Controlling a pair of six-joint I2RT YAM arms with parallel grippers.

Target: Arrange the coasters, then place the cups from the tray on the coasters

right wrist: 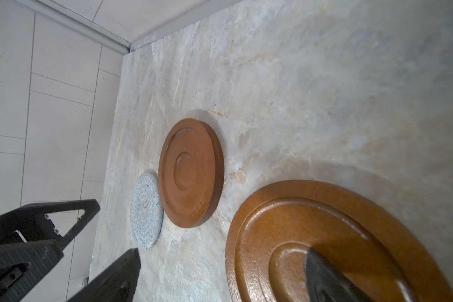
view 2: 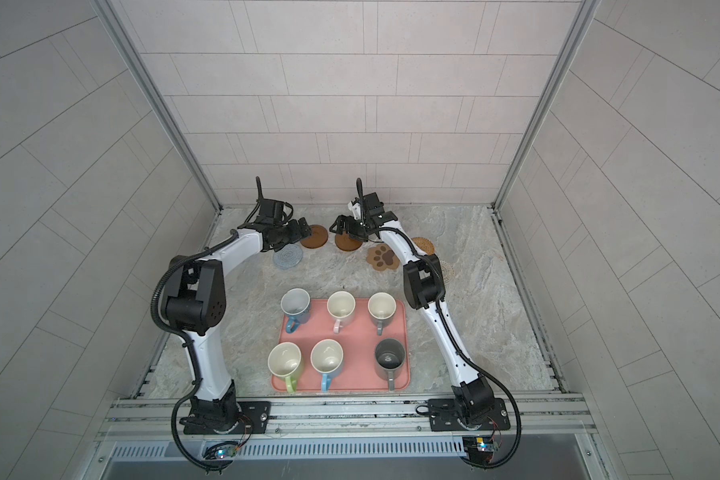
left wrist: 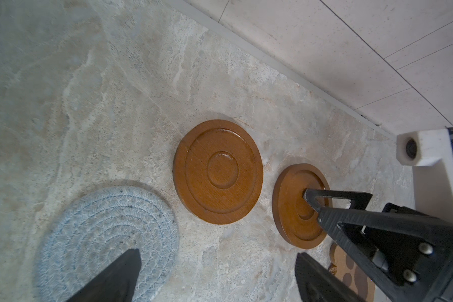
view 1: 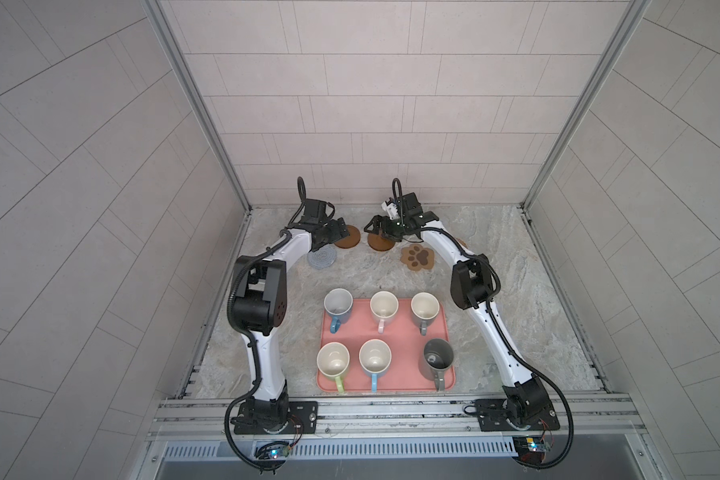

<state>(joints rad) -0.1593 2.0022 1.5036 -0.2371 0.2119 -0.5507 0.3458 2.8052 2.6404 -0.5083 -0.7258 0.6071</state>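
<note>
left wrist view looks down on the left wooden disc (left wrist: 217, 172), flat on the marble bench (left wrist: 102, 91). the grey-blue crochet coaster (left wrist: 107, 235) lies just beside it, and the right wooden disc (left wrist: 293, 209) sits a little further along. the left claw (left wrist: 217, 253) is spread fully wide and has hold of nothing, with only bare bench between its fingers. the right claw (right wrist: 220, 253) is just as wide and also empty. one of its fingers hangs over the middle of the right wooden disc; whether it touches the wood i cannot tell. in a top view the paw coaster (view 1: 420, 257) lies beside the right arm. the rattan coaster (view 2: 424, 245) and the pale woven coaster (view 2: 447, 268) peek out from under that arm. all six cups (view 1: 384, 306) stand upright on the pink tray (view 1: 404, 336) at the near side, none on a coaster yet.

likely trouble from here:
- the two claws face each other closely over the discs, so if both move at once they could knock together.
- the discs look thin and hard, so a finger coming down on top would probably slide or tip one rather than pinch it.
- a shoved left wooden disc could ride onto the crochet coaster.
- the right arm, swinging low, might drag the two coasters beneath it out of place.
</note>
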